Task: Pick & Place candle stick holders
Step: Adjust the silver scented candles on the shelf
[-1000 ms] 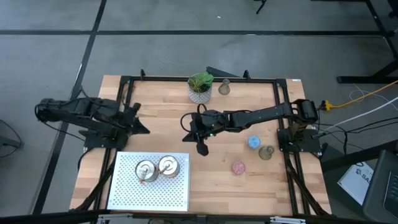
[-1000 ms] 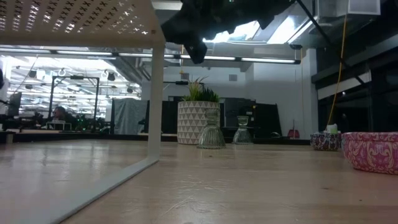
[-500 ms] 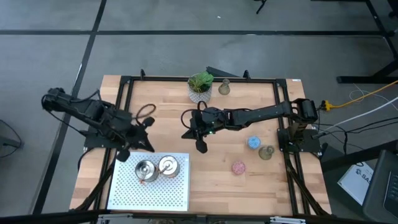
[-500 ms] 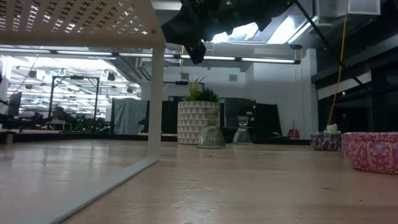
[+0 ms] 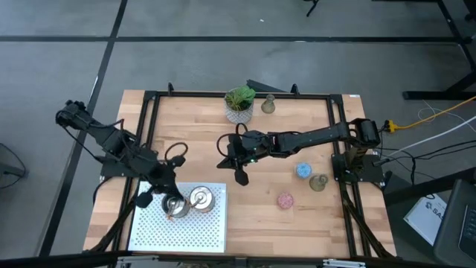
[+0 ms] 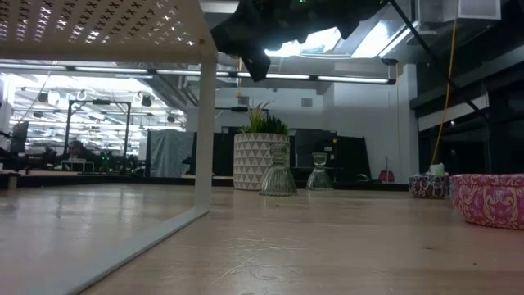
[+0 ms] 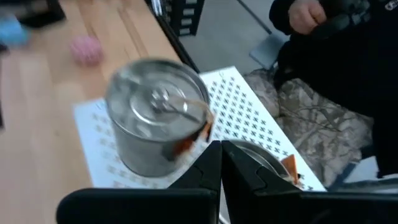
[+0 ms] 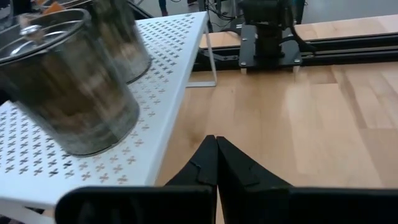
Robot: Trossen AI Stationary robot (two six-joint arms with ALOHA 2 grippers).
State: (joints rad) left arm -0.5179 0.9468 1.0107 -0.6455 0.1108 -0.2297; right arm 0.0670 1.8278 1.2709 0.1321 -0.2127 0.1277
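Two shiny silver holders stand on a white perforated rack at the near left. My left gripper is shut, with its tips at the left silver holder, between the two holders. My right gripper is shut and empty, raised above the table's middle. A blue holder, an olive-grey one and a pink one stand on the table at the right. Another olive-grey holder stands at the far edge. My left gripper's shut fingertips come slanting down from the far left, right at the top rim of the left silver holder. I cannot tell whether they touch it. The holder stands upright on the rack.
A green plant in a white pot stands at the far middle. Black frame rails run along the table's sides. Bare wood lies between the rack and the holders at the right. A person sits beyond the table's near edge.
My left gripper has swung from the table's left side toward the near edge, tipping downward, and now stands at the silver holders on the rack. The holders have not moved.
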